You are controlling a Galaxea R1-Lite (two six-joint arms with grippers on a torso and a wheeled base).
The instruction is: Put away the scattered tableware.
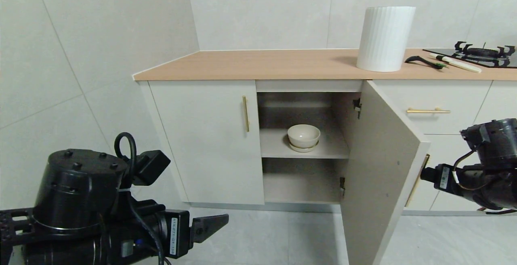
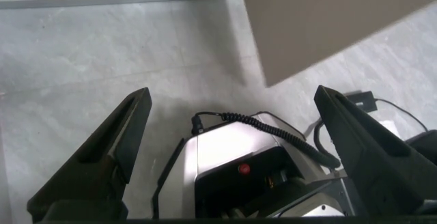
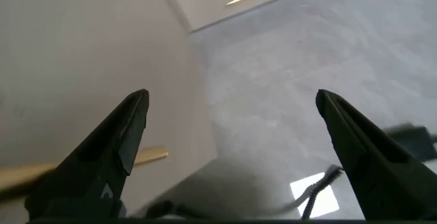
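A cream bowl sits on a small plate on the middle shelf of the open cabinet. A black utensil and a white-handled utensil lie on the counter at the right. My left gripper hangs low over the floor, left of the cabinet opening, open and holding nothing. My right gripper is at the outer face of the swung-out door, close to its gold handle, open with nothing in it.
A tall white ribbed container stands on the wooden counter, and a gas hob is at the far right. The left cabinet door is closed. Drawers with a gold handle lie behind the open door. Grey floor tiles stretch below.
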